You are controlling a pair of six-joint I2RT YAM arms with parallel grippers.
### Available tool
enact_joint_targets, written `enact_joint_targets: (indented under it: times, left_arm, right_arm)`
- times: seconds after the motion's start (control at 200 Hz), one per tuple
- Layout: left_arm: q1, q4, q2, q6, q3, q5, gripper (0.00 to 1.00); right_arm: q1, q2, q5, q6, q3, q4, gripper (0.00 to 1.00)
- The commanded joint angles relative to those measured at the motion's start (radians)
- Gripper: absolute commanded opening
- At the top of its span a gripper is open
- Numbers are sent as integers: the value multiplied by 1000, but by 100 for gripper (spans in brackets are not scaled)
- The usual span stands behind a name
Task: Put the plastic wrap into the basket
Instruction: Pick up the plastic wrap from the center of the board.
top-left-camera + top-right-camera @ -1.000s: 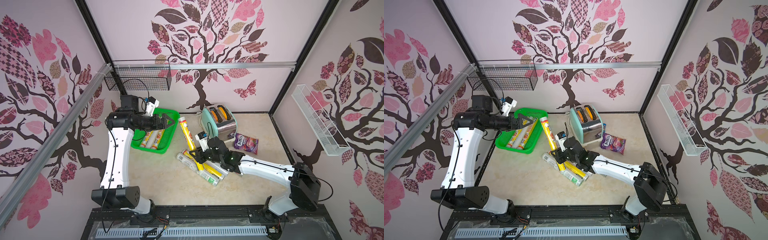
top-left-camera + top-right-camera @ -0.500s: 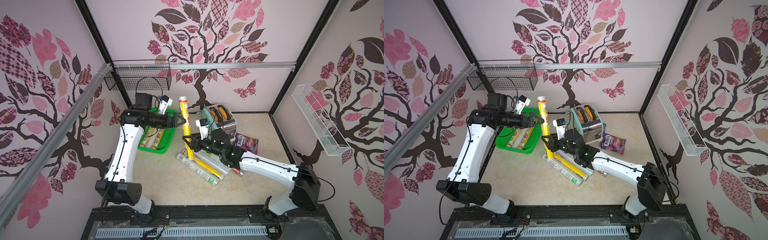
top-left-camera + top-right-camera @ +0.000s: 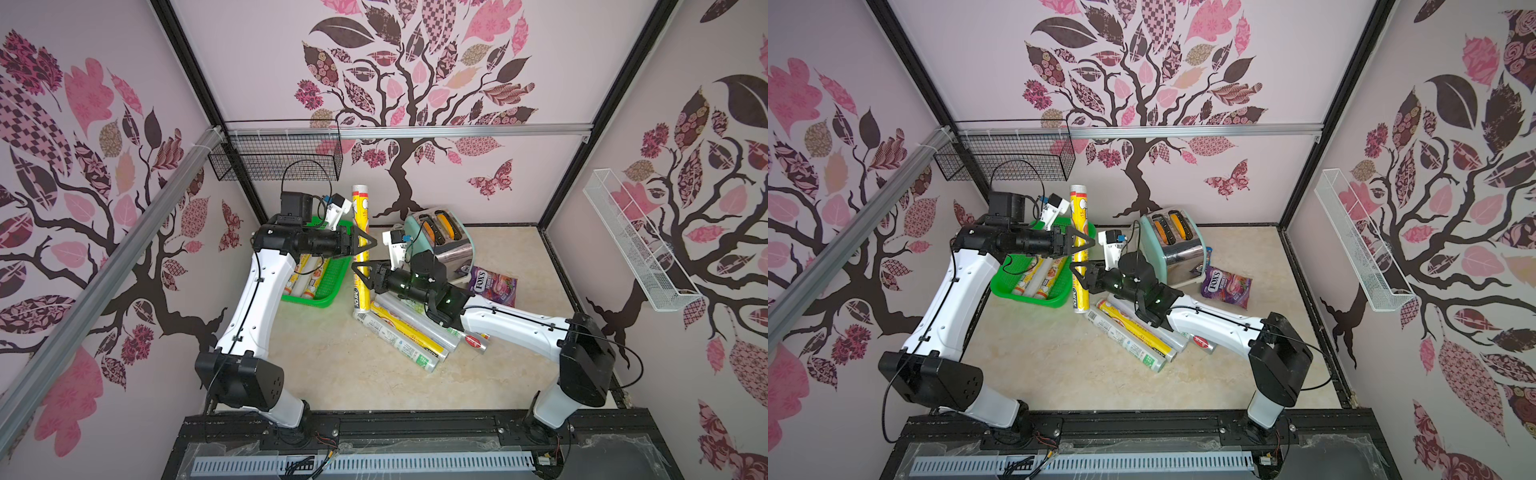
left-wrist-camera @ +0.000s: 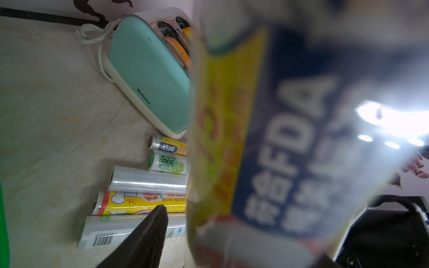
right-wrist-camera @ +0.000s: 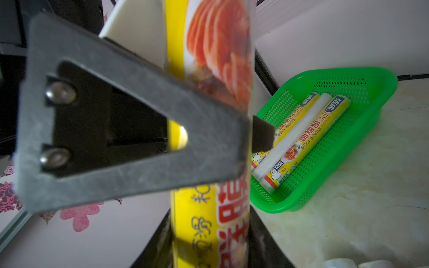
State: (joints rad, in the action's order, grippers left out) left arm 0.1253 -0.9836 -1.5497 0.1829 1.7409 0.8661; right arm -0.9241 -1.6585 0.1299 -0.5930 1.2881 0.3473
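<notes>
Plastic wrap: one yellow roll (image 3: 360,208) stands upright between the basket (image 3: 330,286) and the toaster (image 3: 446,241).
Right gripper (image 3: 360,272): clamped on its lower part.
Left gripper (image 3: 366,241): jaws straddle it higher up, one finger (image 4: 148,232) not touching.
Basket: three rolls (image 5: 308,139) inside.
Table (image 3: 332,374): other rolls (image 3: 409,332) lie piled.
</notes>
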Motion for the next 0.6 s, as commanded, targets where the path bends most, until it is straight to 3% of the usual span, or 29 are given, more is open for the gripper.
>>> enact_joint_targets:
  times: [0.0,0.225,0.375,0.595]
  left_arm:
    - [11,27,11,-26,-14,40,69]
    - [13,18,18,-49,-36,41,68]
    - [15,11,19,-74,-51,49,54]
    - [16,2,13,-100,-46,51,43]
  right_arm:
    - [12,-5,3,-33,39,63,35]
    - [37,-30,31,-60,52,82,34]
    - [39,-50,51,-80,62,97,34]
    - [38,-64,68,-126,59,111,37]
